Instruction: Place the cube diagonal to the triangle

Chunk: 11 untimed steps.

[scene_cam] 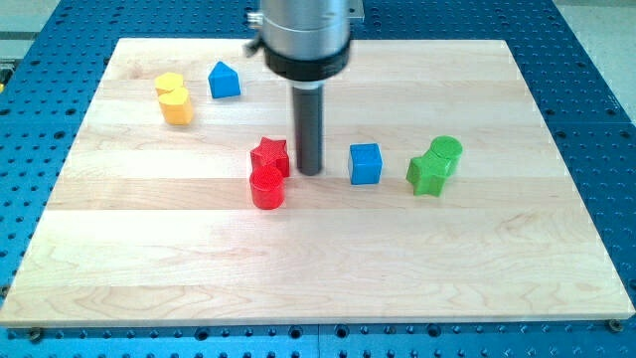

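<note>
A blue cube (366, 163) sits near the middle of the wooden board (318, 268). A blue triangle-topped block (225, 80) sits at the view's upper left. My tip (310, 171) rests on the board between the blue cube on its right and a red star block (269, 155) on its left, close to the star and a short gap from the cube.
A red cylinder (266, 188) touches the red star's lower side. A yellow hexagon block and a yellow pentagon-like block (177, 104) sit at the upper left. A green star block (427, 173) and a green cylinder (446, 151) sit right of the cube.
</note>
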### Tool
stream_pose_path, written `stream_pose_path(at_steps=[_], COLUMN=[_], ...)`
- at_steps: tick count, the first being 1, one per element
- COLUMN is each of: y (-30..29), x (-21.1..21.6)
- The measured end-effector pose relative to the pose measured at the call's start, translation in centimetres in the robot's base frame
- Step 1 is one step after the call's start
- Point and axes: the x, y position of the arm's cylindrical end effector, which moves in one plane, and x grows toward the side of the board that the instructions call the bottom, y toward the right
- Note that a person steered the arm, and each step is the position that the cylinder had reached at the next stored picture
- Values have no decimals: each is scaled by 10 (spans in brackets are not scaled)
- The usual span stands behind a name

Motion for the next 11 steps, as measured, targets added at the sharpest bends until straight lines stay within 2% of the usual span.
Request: stream_pose_path(at_steps=[1, 2, 4, 6, 7, 8, 9, 11], y=[-12, 15, 45, 117, 52, 114, 143, 18], x=[20, 100, 19, -73, -98, -108, -61, -74])
